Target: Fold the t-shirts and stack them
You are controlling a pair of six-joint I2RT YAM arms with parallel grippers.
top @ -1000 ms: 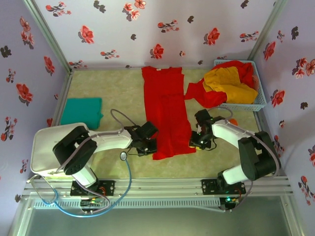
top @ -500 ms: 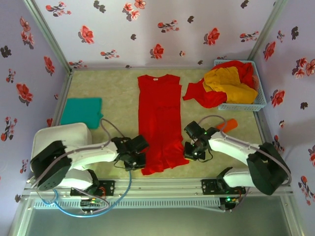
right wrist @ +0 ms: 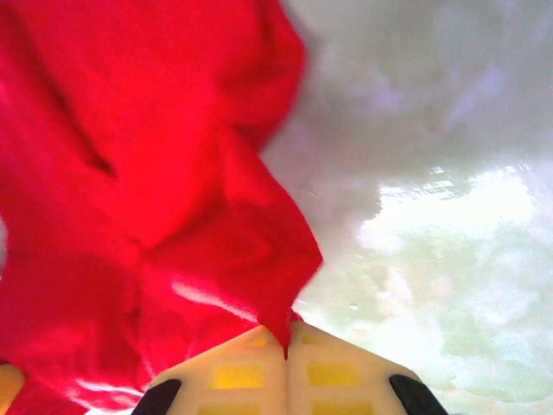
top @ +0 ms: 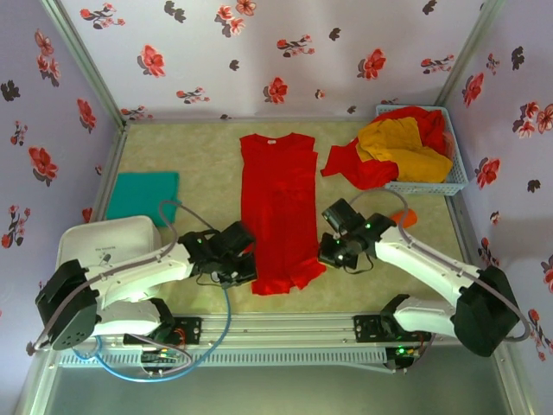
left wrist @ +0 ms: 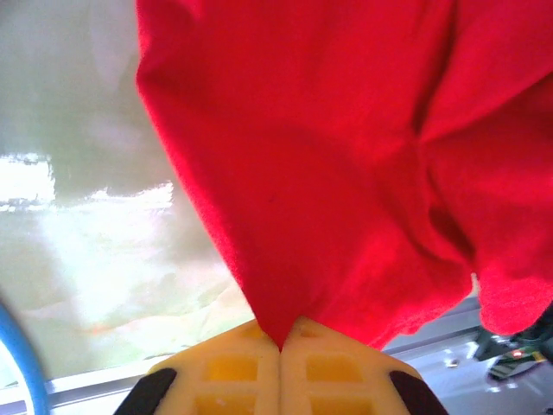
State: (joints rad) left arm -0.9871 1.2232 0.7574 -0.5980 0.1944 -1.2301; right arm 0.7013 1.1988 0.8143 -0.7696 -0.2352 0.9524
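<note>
Red t-shirt (top: 278, 203), near corners pinched by left pincer (left wrist: 279, 342) and right pincer (right wrist: 287, 339)

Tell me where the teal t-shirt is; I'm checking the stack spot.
In the top view, the folded teal t-shirt lies at the left edge of the table, well left of the spread red t-shirt.
</note>
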